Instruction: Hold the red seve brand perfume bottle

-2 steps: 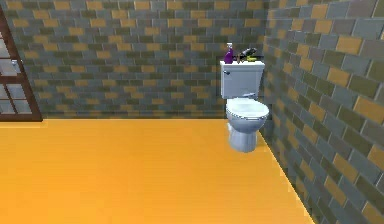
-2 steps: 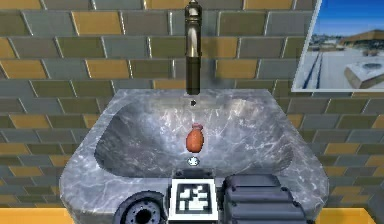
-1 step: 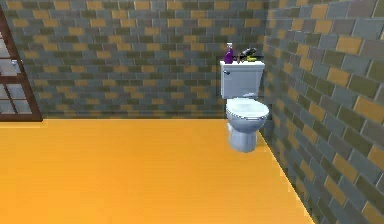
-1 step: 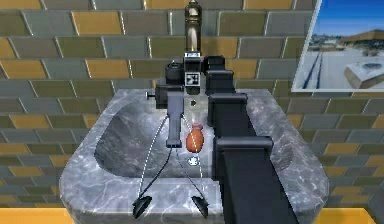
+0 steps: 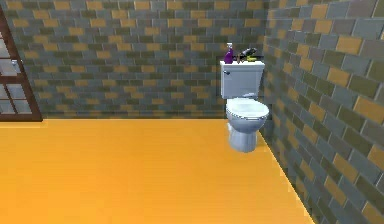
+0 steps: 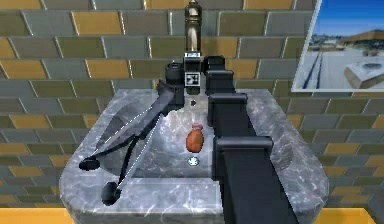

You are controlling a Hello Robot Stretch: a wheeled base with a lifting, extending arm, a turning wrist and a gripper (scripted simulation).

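Forward view: one white toilet (image 5: 245,115) stands on an orange floor (image 5: 120,170) in the corner of two brick walls (image 5: 120,50). On the toilet's tank (image 5: 243,80) are a small purple bottle (image 5: 229,53) and, just beside it toward the side wall, a low dark thing (image 5: 250,55) too small to name. Far from the toilet, at the view's left edge, is part of a brown-framed glass door. Arm side view: one grey marbled sink (image 6: 280,110) is set against a brick wall, with a bronze faucet (image 6: 192,25) upright at the back of the sink and a framed picture (image 6: 350,45) on the wall above the sink's right corner. The dark arm (image 6: 245,170) reaches over the sink's front edge to two white marked squares (image 6: 190,75) below the faucet. The gripper (image 6: 97,177) slants from there toward the sink's front left corner, its fingertips (image 6: 88,161) over the marbled basin; the claw stands open and holds nothing. The task's thing — a small red-brown bottle (image 6: 195,139) — lies in the middle of the sink's basin, just beside the arm and well apart from the fingertips. A small white spot (image 6: 192,161) shows in the basin just in front of it.
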